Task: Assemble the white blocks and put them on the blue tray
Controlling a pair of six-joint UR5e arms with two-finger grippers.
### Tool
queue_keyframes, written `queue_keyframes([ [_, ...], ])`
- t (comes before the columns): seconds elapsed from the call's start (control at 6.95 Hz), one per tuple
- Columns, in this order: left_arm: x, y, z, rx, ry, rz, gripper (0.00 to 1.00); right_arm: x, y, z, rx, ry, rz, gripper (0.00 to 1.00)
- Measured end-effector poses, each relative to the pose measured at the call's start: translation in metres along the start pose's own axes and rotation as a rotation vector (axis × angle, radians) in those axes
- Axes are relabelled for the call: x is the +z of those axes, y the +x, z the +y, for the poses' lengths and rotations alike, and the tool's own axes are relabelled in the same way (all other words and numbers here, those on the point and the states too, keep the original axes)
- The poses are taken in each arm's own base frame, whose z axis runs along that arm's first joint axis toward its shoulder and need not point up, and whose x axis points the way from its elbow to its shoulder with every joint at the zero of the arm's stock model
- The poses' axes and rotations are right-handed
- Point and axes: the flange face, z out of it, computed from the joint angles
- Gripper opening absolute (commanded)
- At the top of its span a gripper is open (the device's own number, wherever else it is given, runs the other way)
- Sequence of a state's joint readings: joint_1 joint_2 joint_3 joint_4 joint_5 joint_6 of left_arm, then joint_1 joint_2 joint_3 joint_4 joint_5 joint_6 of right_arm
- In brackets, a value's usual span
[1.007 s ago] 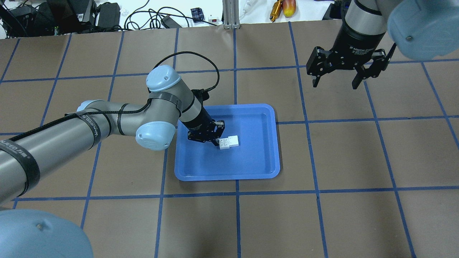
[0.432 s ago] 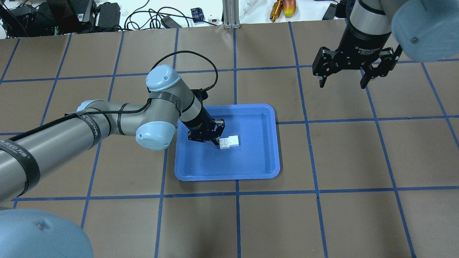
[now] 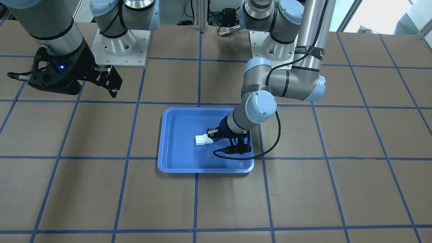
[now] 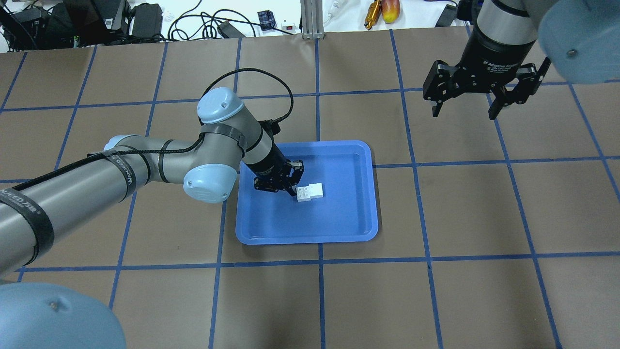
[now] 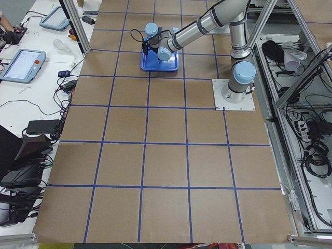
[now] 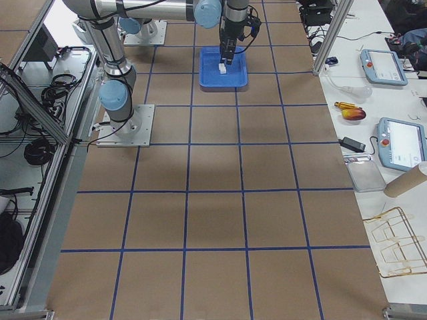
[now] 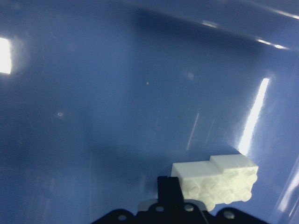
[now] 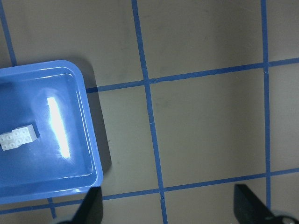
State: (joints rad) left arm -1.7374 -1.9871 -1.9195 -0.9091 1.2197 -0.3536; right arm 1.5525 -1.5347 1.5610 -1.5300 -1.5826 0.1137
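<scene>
The two white blocks (image 4: 310,192) are joined with an offset and lie in the blue tray (image 4: 339,218), at about its middle. My left gripper (image 4: 293,190) reaches down into the tray at a slant, its fingers close together at the blocks' left end, shut beside them. The left wrist view shows one fingertip (image 7: 168,189) against the blocks (image 7: 215,179) over the tray floor (image 7: 117,93). The front view shows the same shut fingers beside the blocks (image 3: 204,139). My right gripper (image 4: 462,115) hangs open and empty, high over the table at the far right.
The brown table carries a grid of blue tape lines. Cables and electronics (image 4: 193,19), an aluminium post (image 4: 310,19) and a yellow-red tool (image 4: 382,9) lie beyond the far edge. The two arm bases (image 3: 119,47) stand at the robot's side.
My right gripper has moved a little to the right and further from the tray, still open. My left arm and the blocks have not moved.
</scene>
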Motion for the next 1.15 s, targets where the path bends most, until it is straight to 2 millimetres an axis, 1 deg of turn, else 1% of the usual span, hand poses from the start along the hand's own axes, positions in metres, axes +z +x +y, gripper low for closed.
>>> queue_keyframes([
  [0.14, -0.006, 0.002, -0.001, 0.004, 0.012, 0.002, 0.0, 0.0, 0.0, 0.004, -0.009, -0.024, 0.0, 1.0],
  [0.43, -0.038, 0.011, -0.009, 0.018, 0.047, -0.001, 0.0, -0.001, -0.002, 0.008, -0.023, -0.037, -0.001, 1.0],
  [0.72, -0.081, 0.01, -0.021, 0.005, 0.054, -0.078, 0.0, -0.001, -0.003, 0.009, -0.027, -0.039, -0.005, 1.0],
  [0.86, -0.104, 0.006, -0.023, 0.016, 0.046, -0.123, 0.0, -0.001, -0.004, 0.009, -0.028, -0.039, -0.011, 1.0],
  [1.15, -0.153, -0.007, -0.012, 0.094, 0.032, -0.231, 0.0, 0.0, -0.004, 0.008, -0.028, -0.039, -0.015, 1.0],
])
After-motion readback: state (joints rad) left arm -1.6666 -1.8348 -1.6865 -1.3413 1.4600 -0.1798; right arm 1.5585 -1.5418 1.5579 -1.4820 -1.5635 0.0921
